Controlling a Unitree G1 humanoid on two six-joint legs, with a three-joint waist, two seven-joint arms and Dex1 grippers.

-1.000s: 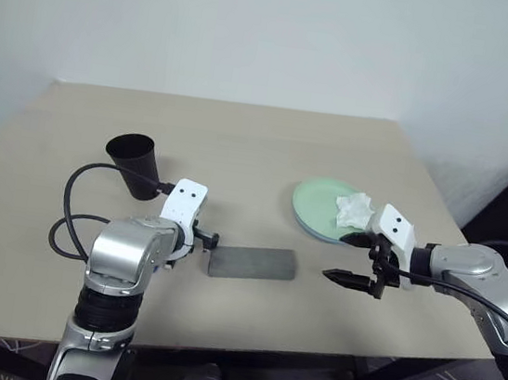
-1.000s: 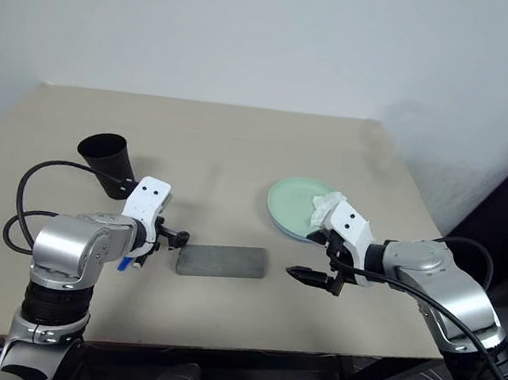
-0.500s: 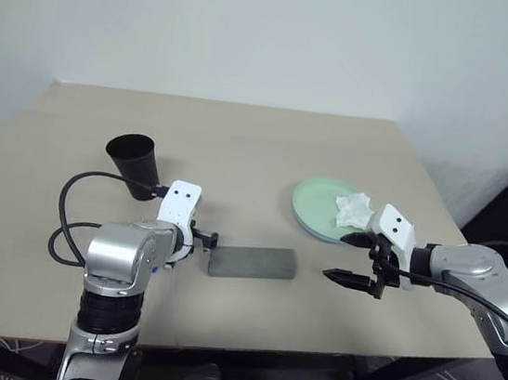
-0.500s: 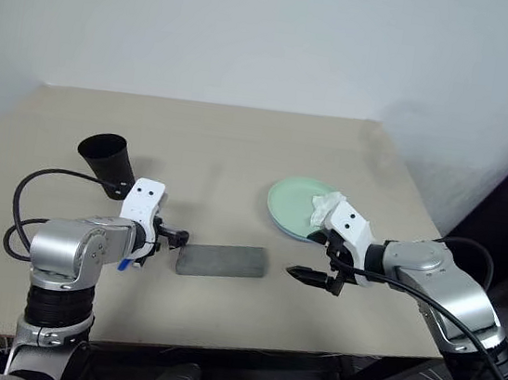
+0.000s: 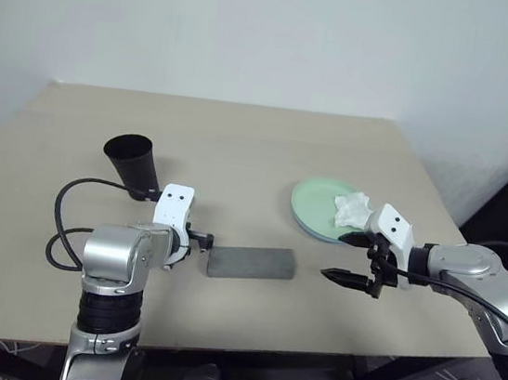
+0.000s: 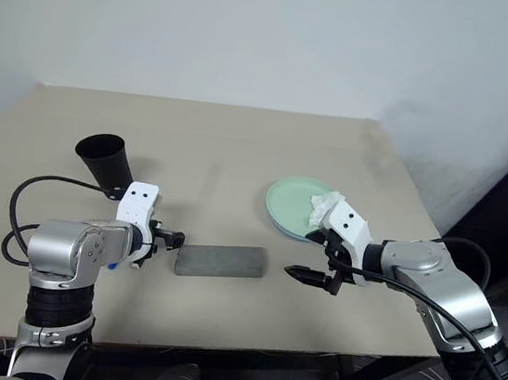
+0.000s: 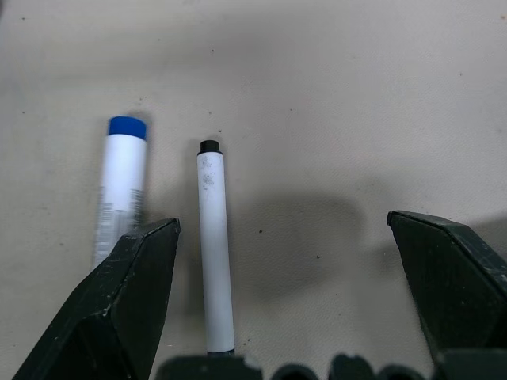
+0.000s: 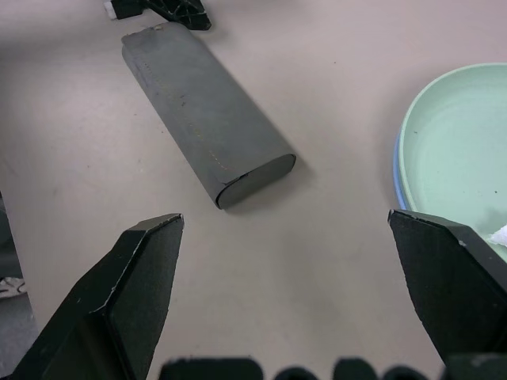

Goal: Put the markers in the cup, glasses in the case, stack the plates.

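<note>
White markers (image 7: pixel 215 245) lie close; your left gripper (image 7: pixel 281 277), jaws wide, may nudge blue-capped one away, probably.

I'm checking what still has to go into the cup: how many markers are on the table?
2. The blue-capped white marker and the slimmer black-capped white marker lie side by side on the beige table, under the open left gripper.
</note>
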